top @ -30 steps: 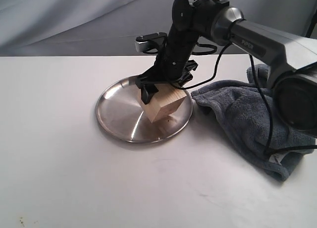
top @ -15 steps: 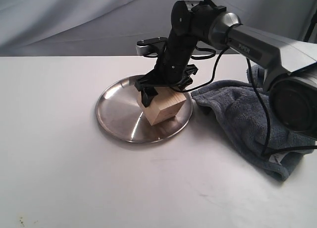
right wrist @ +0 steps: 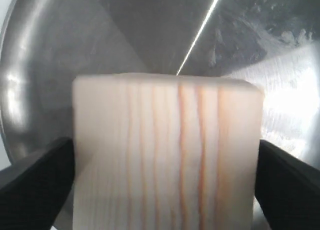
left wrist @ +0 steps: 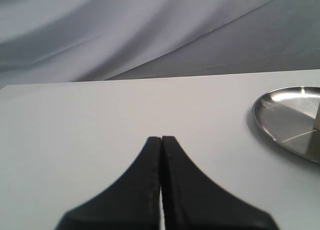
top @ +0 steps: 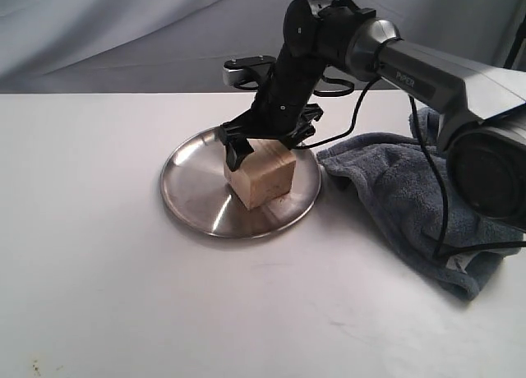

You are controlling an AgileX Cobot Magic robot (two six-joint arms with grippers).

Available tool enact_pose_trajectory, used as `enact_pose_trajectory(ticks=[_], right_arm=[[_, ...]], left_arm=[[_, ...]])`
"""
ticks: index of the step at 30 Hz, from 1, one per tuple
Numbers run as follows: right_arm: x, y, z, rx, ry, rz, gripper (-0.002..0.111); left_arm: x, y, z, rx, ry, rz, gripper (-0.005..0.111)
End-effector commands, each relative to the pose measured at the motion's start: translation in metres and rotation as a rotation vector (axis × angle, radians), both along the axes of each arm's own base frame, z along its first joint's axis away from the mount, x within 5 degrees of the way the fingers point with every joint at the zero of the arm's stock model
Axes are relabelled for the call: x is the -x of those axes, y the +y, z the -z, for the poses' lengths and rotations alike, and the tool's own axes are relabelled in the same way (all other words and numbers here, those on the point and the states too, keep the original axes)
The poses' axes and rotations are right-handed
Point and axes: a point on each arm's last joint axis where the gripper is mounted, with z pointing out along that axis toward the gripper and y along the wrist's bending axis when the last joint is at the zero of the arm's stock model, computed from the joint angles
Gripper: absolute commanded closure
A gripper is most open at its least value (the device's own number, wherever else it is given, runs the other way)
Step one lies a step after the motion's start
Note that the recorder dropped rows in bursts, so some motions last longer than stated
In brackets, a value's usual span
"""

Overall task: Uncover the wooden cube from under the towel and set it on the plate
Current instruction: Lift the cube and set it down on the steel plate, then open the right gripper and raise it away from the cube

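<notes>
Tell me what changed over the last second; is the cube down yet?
The right gripper swung the cube slightly toward the plate's middle and levelled it. It hung tilted before, and now looks to rest flat on the plate. The jaws still sit at its sides, but are opening to let go. Plate and towel have not moved.

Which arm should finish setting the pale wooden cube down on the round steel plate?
Right. The right tool is opening around the pale wooden cube, which rests on the round shiny steel plate. The left tool is shut and empty, off to the plate's side.
</notes>
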Motion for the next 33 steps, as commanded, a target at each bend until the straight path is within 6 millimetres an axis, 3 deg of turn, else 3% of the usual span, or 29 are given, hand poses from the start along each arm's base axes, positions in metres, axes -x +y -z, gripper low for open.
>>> enact_pose_trajectory(ticks=[1, 7, 11, 24, 28, 33], right_arm=[[-0.001, 0.0, -0.009, -0.021, -0.023, 0.015, 0.018], [-0.002, 0.0, -0.01, -0.021, -0.026, 0.028, 0.018], [-0.002, -0.009, -0.021, 0.043, -0.07, 0.016, 0.018], [0.006, -0.018, -0.089, 0.013, -0.229, 0.023, 0.021], [0.008, -0.025, -0.105, 0.058, -0.287, 0.022, 0.036], [0.011, -0.036, -0.111, 0.105, -0.264, 0.037, 0.066]], left_arm=[[0.0, 0.0, 0.001, 0.007, 0.0, -0.001, 0.107], [0.0, 0.0, 0.001, 0.007, 0.0, -0.001, 0.107], [0.0, 0.0, 0.001, 0.007, 0.0, -0.001, 0.107], [0.0, 0.0, 0.001, 0.007, 0.0, -0.001, 0.107], [0.0, 0.0, 0.001, 0.007, 0.0, -0.001, 0.107], [0.0, 0.0, 0.001, 0.007, 0.0, -0.001, 0.107]])
